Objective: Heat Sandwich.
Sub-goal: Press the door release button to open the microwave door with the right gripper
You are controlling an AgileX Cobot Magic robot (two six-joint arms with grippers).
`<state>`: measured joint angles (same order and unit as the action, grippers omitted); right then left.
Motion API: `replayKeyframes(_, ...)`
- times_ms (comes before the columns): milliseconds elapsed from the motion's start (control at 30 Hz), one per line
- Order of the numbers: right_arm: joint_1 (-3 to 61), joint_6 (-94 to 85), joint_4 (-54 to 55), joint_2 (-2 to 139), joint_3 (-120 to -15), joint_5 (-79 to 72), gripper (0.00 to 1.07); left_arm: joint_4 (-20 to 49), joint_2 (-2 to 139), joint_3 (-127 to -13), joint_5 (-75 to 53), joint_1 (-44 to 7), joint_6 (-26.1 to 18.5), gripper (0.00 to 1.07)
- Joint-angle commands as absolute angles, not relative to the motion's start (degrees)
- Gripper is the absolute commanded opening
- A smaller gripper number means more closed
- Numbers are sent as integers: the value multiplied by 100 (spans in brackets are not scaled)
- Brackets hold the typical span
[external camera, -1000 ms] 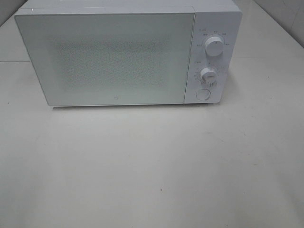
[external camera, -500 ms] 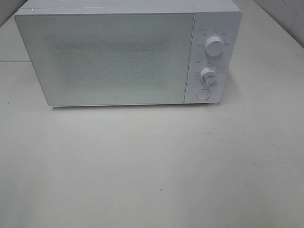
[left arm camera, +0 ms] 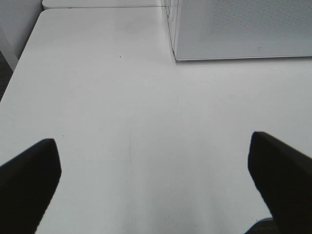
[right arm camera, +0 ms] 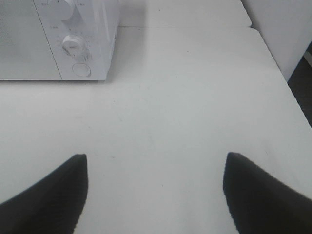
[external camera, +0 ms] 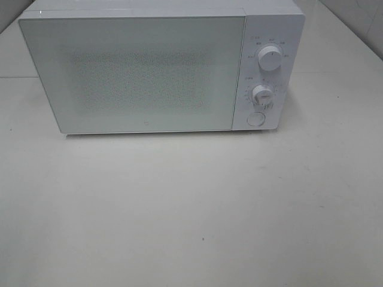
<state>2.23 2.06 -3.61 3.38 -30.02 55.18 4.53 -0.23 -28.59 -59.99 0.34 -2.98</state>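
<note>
Though shut, microwave (external camera: 157, 69) broadside, left-to-right.

White microwave (external camera: 149, 72) sits on far part of pale table (external camera: 191, 209), centre-left, w/ door (external camera: 131, 75) shut and a dotted mesh panel across it. Control strip on its right side: upper knob (external camera: 270, 58), lower knob (external camera: 262, 93) just below, then round button (external camera: 255, 119) lowest (markings round the knobs too small to read). Tiny dark speck (external camera: 11, 129) on table left of microwave. Seam (external camera: 18, 77) runs across table at far left, prob. a join btwn two tops. Tiled wall (external camera: 359, 18) at far right.
</note>
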Motion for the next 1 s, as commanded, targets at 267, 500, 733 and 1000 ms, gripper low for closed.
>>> replayKeyframes(267, 86, 218, -476, -183, -2905, 5884, 73, 487, -92, -2825, -5936, 57, -275, 100)
replayKeyframes(500, 86, 218, -476, -183, -2905, 5884, 73, 487, -92, -2825, -5936, 57, -275, 100)
replayKeyframes(733, 86, 218, -476, -183, -2905, 5879, 72, 487, -92, -2825, -5936, 57, -275, 100)
replayKeyframes(1000, 86, 223, -470, -109, -3014, 5718, 72, 487, -92, -2825, -5936, 57, -275, 100)
